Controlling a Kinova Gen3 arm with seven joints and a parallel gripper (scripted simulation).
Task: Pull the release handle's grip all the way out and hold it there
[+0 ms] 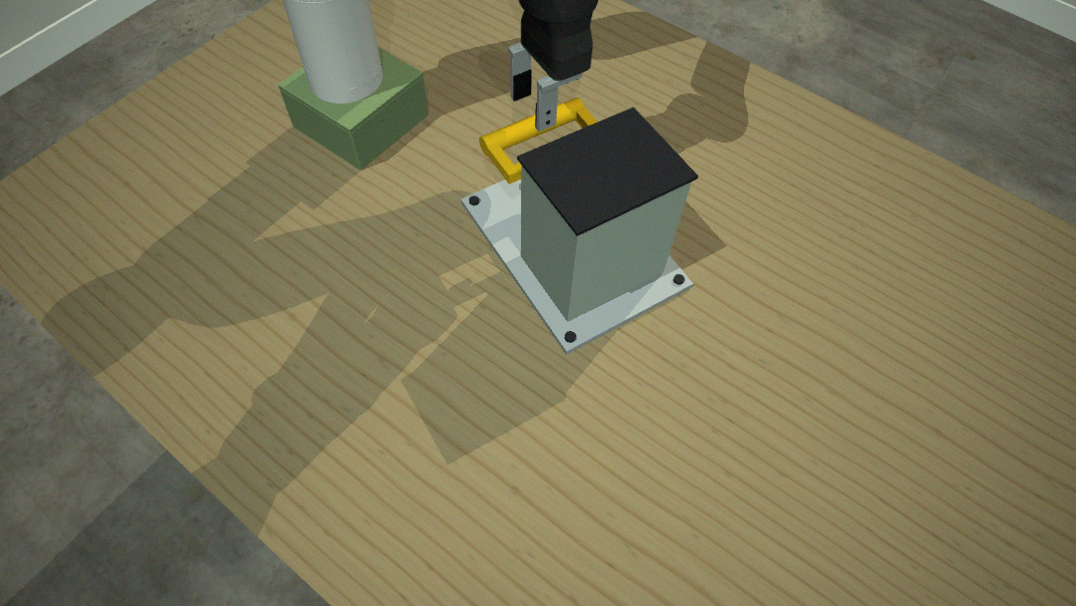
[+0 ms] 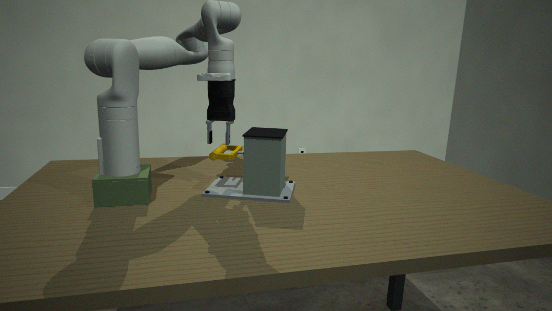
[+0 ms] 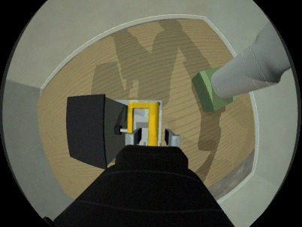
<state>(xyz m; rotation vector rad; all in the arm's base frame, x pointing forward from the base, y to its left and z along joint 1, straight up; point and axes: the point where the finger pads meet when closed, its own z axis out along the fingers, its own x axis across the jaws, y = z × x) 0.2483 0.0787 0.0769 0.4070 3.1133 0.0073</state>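
Note:
The release handle's grip [image 1: 527, 135] is a yellow U-shaped bar that sticks out level from a grey housing [image 1: 606, 214] with a black top. It also shows in the exterior view [image 2: 224, 151] and in the wrist view [image 3: 142, 122]. My gripper [image 1: 533, 97] hangs open, fingers pointing down, a little above the grip's bar and touching nothing. In the exterior view the fingertips [image 2: 218, 135] end just above the yellow bar. In the wrist view the fingers straddle the grip from above. Nothing is between the fingers.
The housing stands on a grey baseplate [image 1: 525, 265] bolted at its corners. My arm's green base block [image 1: 353, 105] is to the left of the grip. The wooden table top stretches wide to the right and front.

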